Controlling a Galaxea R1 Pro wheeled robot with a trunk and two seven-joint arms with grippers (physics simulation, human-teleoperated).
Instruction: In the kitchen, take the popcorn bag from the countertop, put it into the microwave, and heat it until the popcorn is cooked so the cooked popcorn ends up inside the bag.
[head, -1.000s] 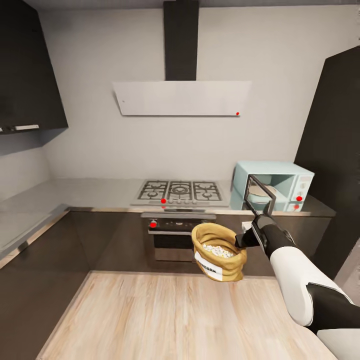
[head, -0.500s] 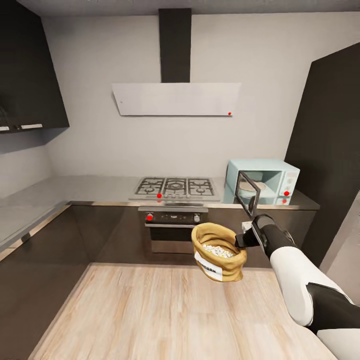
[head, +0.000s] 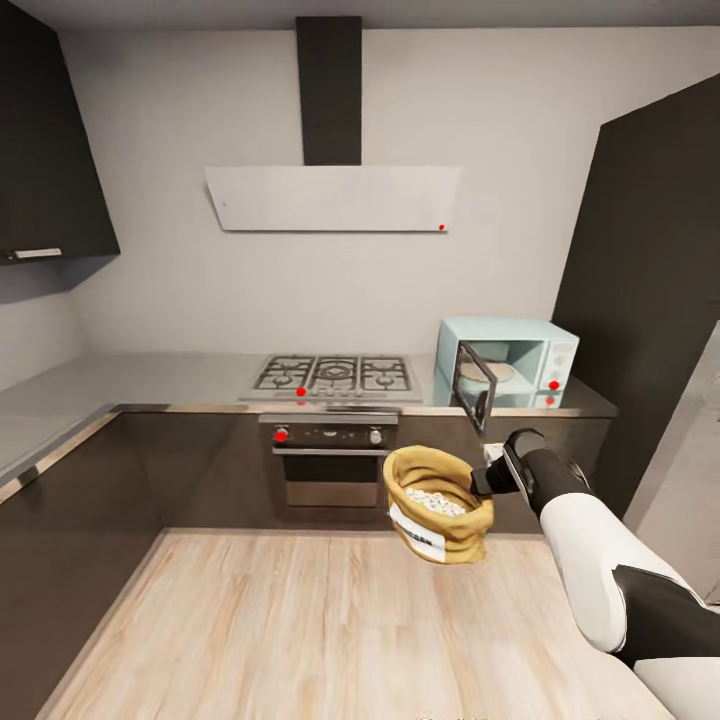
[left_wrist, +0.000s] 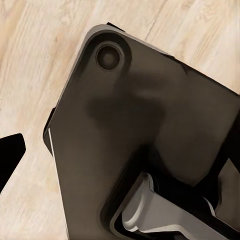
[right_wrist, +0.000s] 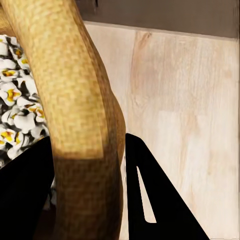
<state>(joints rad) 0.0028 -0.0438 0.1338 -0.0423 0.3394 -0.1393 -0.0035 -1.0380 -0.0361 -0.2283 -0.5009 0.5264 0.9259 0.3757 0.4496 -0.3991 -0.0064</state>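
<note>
Popcorn bag (head: 438, 504) full of popcorn (head: 436, 502), pinched at its rim by right gripper (head: 486, 480), microwave (head: 505, 362) open at 1 o'clock

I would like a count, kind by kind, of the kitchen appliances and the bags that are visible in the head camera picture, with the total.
Microwave, door open: 1
Gas hob: 1
Built-in oven: 1
Range hood: 1
Popcorn bag, held on its rim by the right claw: 1
Total: 5
</note>
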